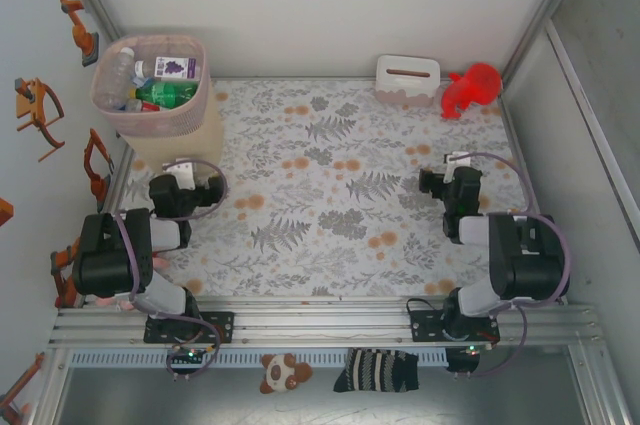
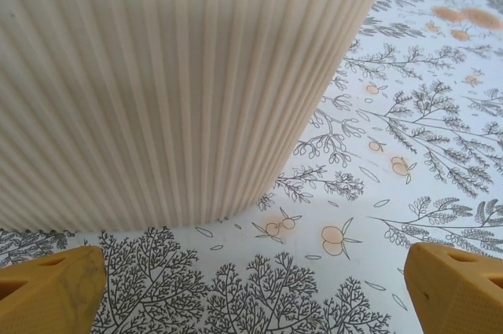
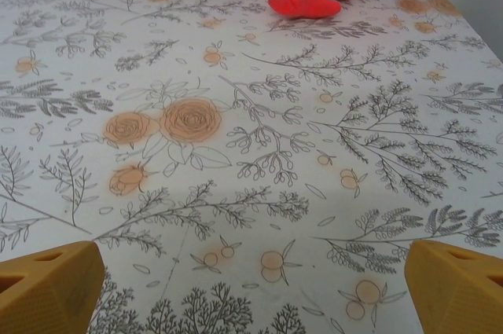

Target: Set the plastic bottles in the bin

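One pink-lined beige ribbed bin, upper left, holds at least four plastic bottles; left hand and right hand gape wide, empty.

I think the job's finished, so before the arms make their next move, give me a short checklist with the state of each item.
1. Plastic bottles lying inside the bin: ok.
2. No bottle left on the table: ok, as seen from above.
3. Left gripper open, holding nothing: ok.
4. Right gripper open, holding nothing: ok.
5. Left gripper apart from the bin's ribbed wall: ok, though close.
6. Tissue box and red toy at the table's far edge, apart from both grippers: ok.
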You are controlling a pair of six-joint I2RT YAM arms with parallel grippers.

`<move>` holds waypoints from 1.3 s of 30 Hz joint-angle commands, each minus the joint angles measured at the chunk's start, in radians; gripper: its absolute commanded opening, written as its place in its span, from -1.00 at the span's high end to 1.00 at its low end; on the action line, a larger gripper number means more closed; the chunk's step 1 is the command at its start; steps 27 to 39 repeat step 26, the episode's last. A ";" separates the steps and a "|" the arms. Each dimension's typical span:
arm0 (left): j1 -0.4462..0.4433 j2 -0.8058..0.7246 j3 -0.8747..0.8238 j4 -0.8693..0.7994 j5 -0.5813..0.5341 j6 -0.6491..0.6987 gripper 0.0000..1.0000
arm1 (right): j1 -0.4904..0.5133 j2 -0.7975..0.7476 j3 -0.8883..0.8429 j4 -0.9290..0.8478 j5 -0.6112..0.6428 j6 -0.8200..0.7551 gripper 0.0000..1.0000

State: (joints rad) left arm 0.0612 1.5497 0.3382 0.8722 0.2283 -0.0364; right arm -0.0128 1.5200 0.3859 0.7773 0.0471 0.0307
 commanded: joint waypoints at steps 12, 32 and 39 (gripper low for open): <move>-0.050 -0.009 0.058 -0.012 -0.107 0.023 -0.94 | -0.026 0.021 0.007 0.074 -0.007 0.038 -0.99; -0.050 -0.010 0.057 -0.012 -0.107 0.024 -0.94 | -0.026 0.020 0.007 0.074 -0.007 0.037 -0.99; -0.050 -0.010 0.057 -0.012 -0.107 0.024 -0.94 | -0.026 0.020 0.007 0.074 -0.007 0.037 -0.99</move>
